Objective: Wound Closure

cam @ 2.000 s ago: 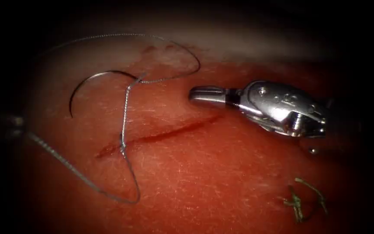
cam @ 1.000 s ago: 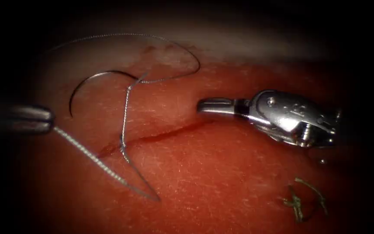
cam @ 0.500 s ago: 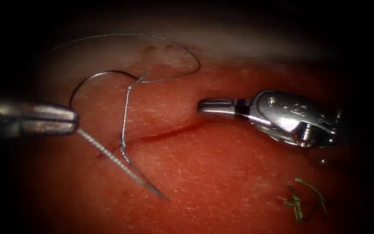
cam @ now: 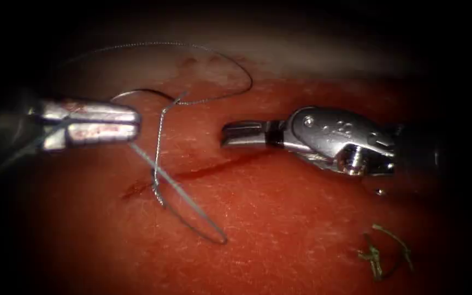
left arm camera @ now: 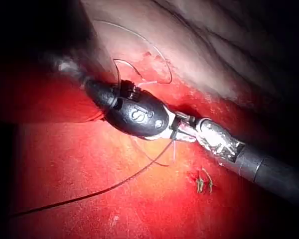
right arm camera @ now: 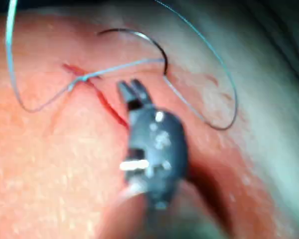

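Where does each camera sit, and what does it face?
Endoscope: above and in front, looking at the dark red cut in the red pork tissue; left silver claw shut on thin grey thread, right silver claw holds nothing.
Left wrist: on the left arm, facing across the tissue; the right arm's grey shaft shows.
Right wrist: on the right arm, along its claw toward the cut.
Shared by endoscope and right wrist: the curved steel needle, loose on the tissue by the cut's left end.

A small greenish cut end of thread (cam: 382, 252) (knotted, curled) lies on the tissue's lower right, well apart from the cut.
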`<state>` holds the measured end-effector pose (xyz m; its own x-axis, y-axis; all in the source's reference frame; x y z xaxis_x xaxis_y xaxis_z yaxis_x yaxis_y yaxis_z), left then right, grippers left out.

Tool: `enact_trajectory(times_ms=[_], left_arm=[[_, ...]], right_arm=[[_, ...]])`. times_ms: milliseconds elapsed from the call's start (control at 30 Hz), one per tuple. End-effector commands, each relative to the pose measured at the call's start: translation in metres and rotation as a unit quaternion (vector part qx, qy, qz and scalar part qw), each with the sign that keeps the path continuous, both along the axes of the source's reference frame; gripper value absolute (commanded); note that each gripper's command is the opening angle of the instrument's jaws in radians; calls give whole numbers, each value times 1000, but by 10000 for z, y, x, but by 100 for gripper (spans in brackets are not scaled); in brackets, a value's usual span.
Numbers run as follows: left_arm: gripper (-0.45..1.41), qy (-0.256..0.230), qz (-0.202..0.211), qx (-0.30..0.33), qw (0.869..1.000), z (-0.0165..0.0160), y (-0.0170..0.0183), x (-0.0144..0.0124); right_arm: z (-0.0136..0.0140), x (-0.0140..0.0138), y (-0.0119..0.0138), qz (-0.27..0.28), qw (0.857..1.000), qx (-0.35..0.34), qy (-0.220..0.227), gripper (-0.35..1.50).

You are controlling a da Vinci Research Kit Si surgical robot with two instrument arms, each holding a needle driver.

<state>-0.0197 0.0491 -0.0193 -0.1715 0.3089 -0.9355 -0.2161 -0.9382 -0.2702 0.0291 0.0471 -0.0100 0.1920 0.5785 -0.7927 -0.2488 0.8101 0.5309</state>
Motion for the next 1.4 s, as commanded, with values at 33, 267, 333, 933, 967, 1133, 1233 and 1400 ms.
enact_trajectory(times_ms=[33, 267, 333, 933, 967, 1133, 1233, 1400], left_arm=[[-35, -7, 0, 1, 1000, 9, 3, -6], [-35, -20, -17, 16, 1000, 32, 20, 0], [-35, -24, -22, 15, 999, 34, 23, -4], [-35, 26, -48, -28, 998, 149, -4, -9], [-35, 33, -45, -31, 998, 157, -9, -10], [-35, 54, -35, -32, 997, 180, -20, -4], [-35, 62, -33, -26, 997, 194, -28, -1], [-35, 75, -24, -21, 997, 211, -48, 1]], right_arm=[[2, 21, -7, -4, 1000, 1, 5, 52], [0, 39, -16, -23, 1000, 1, 16, 84], [3, 45, -18, -18, 1000, -1, 13, 89], [-13, 62, -38, -50, 993, 10, 110, -35], [-17, 63, -38, -47, 992, 11, 115, -35], [-30, 61, -34, -35, 989, 15, 140, -35], [-33, 63, -34, -19, 986, 24, 163, -35], [-32, 58, -30, 5, 983, 35, 182, -35]])
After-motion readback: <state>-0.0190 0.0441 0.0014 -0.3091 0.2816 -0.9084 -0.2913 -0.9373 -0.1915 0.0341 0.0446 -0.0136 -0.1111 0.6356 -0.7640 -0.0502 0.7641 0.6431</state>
